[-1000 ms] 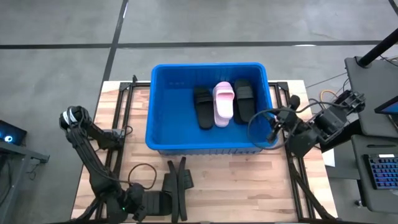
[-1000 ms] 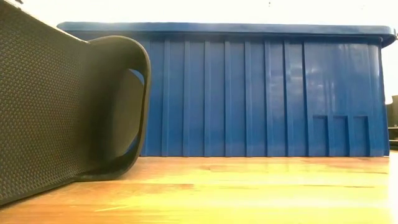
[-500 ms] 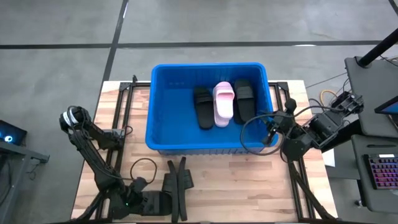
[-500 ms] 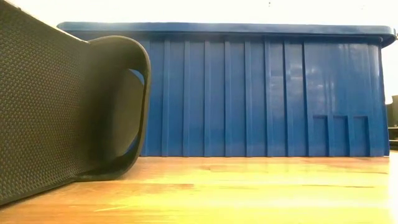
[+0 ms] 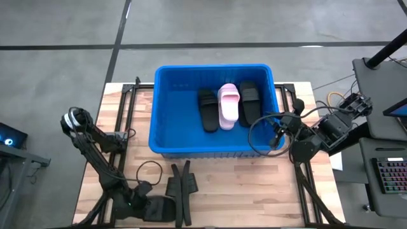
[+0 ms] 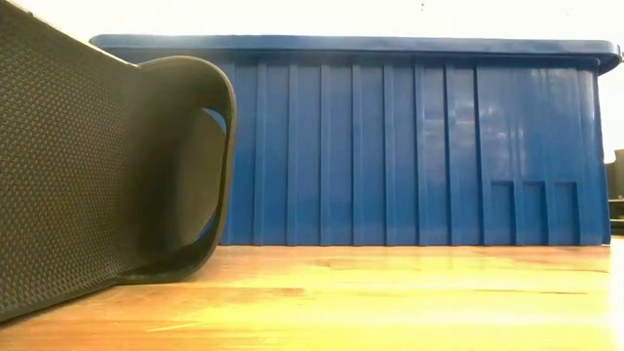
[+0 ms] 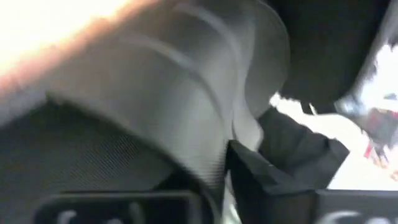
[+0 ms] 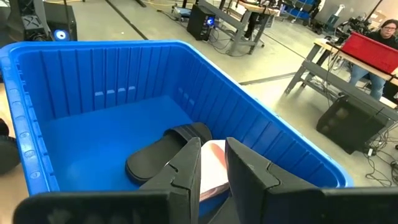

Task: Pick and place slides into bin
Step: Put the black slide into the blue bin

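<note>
The blue bin [image 5: 216,66] stands at the middle of the table, and its ribbed near wall [image 6: 390,146] fills the low view. Inside lie two black slides [image 5: 208,109] [image 5: 248,102] with a pink slide [image 5: 228,105] between them. Two more black slides stand on their side edges near the table's front, the textured sole [image 6: 97,175] of one close to the low camera. My left gripper [image 5: 168,202] is low at this pair's left side, closing on another black slide that lies there. My right gripper [image 5: 278,132] hangs shut over the bin's near right corner, holding nothing. My left gripper comes at the black slide slanting down from the table's near left. In its wrist view the slide's broad ribbed strap [image 7: 205,124] lies right against the fingers [image 7: 261,180] and hides one of them; its edge seems pinched between them. The standing slides' side edges rest on the table.
A loose cable loop [image 5: 147,172] lies on the wood left of the standing slides. Bare tabletop [image 5: 254,191] stretches in front of the bin. A desk with a keyboard [image 5: 388,178] stands off the table's right edge. A person [image 8: 385,28] sits far off in the room.
My left arm has sunk lower toward the black slides near the table's front, and its cable loop has shifted with it. The slides stay where they were.
</note>
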